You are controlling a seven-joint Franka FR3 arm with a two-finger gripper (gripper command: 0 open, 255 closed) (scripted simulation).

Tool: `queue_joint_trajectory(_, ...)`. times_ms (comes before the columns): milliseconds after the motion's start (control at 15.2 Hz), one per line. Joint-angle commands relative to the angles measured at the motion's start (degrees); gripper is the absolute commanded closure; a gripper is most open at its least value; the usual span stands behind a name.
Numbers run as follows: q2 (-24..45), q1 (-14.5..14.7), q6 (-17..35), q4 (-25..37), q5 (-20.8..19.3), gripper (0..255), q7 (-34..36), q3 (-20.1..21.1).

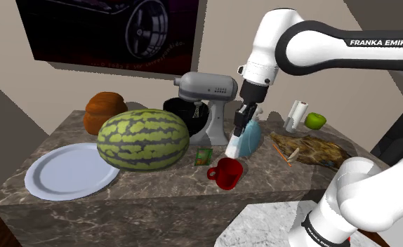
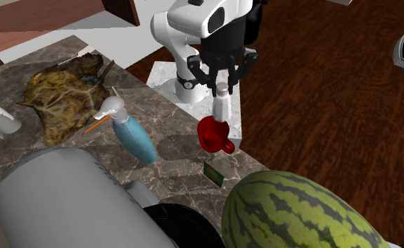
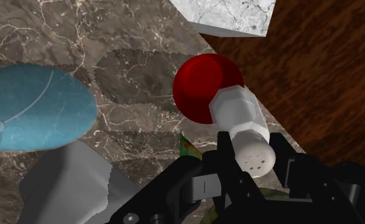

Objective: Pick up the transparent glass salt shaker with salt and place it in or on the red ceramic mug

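The salt shaker (image 1: 233, 147), a whitish body with a perforated cap, hangs upright in the air with my gripper (image 1: 241, 126) shut on its cap end. In the second exterior view the shaker (image 2: 222, 107) sits just above the red mug (image 2: 213, 135), its base close to the mug's rim. The mug (image 1: 226, 172) stands upright on the marble counter near the front edge. The wrist view shows the shaker (image 3: 241, 124) clasped between the black fingers of my gripper (image 3: 257, 160), with the mug's opening (image 3: 199, 89) right beyond its base.
A blue spray bottle (image 1: 250, 138) stands just behind the shaker, with a grey stand mixer (image 1: 207, 98) beside it. A watermelon (image 1: 143, 139), a plate (image 1: 70, 172) and a small green packet (image 1: 203, 156) lie toward the shoulder view's left. A brown mat (image 1: 312, 149) and a green apple (image 1: 315, 121) lie to the right.
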Motion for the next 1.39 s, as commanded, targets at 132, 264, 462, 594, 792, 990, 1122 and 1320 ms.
queue_joint_trajectory(132, 0.0, 0.1, 3.1, -3.1, 0.3, 255, -0.3, 0.2)
queue_joint_trajectory(264, 0.1, 0.1, 4.6, -4.5, 0.4, 255, -0.5, 0.4)
queue_joint_trajectory(462, 0.3, 0.2, 7.0, -6.7, 0.6, 255, -0.7, 0.6)
queue_joint_trajectory(594, 0.6, 0.3, 8.6, -8.0, 0.8, 255, -0.8, 0.7)
queue_joint_trajectory(792, 1.1, 0.3, 10.9, -9.8, 1.0, 255, -1.0, 0.9)
queue_joint_trajectory(990, 1.1, 0.3, 10.9, -9.8, 1.0, 255, -1.0, 0.9)
queue_joint_trajectory(1122, 1.1, 0.3, 10.9, -9.8, 1.0, 255, -1.0, 0.9)
queue_joint_trajectory(1320, 1.1, 0.3, 11.0, -9.9, 1.0, 0, -1.1, 0.9)
